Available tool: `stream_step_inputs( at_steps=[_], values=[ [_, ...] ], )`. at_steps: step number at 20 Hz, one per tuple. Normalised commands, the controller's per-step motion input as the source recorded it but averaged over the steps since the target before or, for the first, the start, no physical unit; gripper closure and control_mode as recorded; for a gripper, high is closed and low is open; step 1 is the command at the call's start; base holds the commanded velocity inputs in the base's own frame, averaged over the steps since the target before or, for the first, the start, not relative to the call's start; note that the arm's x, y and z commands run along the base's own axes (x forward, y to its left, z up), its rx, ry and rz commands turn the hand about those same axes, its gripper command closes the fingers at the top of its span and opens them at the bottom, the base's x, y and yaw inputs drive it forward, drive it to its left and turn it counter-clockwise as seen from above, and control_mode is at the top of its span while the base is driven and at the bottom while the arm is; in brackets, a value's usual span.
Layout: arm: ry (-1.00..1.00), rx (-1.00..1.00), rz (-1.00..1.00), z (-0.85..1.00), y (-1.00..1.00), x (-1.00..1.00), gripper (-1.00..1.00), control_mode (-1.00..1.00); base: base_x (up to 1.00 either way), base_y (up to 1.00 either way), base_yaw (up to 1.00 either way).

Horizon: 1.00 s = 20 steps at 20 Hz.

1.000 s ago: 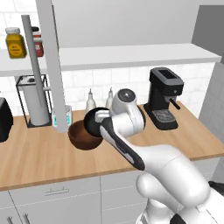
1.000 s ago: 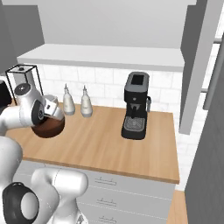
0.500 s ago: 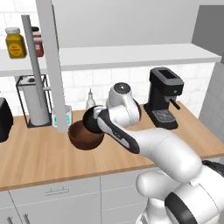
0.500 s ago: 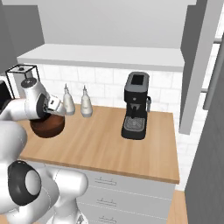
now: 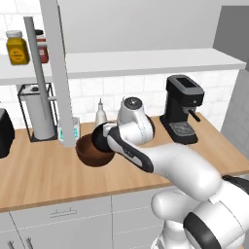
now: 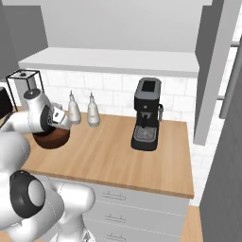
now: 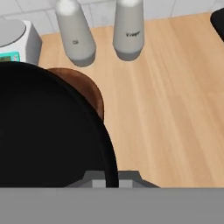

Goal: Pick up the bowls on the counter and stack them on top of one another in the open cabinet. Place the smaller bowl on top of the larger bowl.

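My pincer (image 7: pixel 106 181), clamped on the smaller bowl's (image 7: pixel 48 127) rim, has lifted it a bit above the larger bowl (image 5: pixel 92 151); two bowls, two white bottles (image 7: pixel 78 33).

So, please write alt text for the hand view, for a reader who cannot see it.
The hand grips the rim of the smaller bowl, glossy black, above the larger bowl of brown wood. Beyond, two white bottles stand on the counter.
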Motion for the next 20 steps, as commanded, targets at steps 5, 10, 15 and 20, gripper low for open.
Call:
stream_step_inputs(
  at_steps=[5, 10, 15, 20],
  values=[
    [0.0, -0.05, 0.0, -0.25, 0.02, 0.0, 1.0, -1.0, 0.0, 0.0, 0.0],
    [0.0, -0.06, 0.0, -0.01, 0.1, 0.0, 1.0, -1.0, 0.0, 0.0, 0.0],
    [0.0, -0.05, 0.0, 0.0, 0.16, 0.03, 1.0, -1.0, 0.0, 0.0, 0.0],
    [0.0, -0.03, -0.01, 0.0, 0.12, 0.1, 1.0, -1.0, 0.0, 0.0, 0.0]
  ],
)
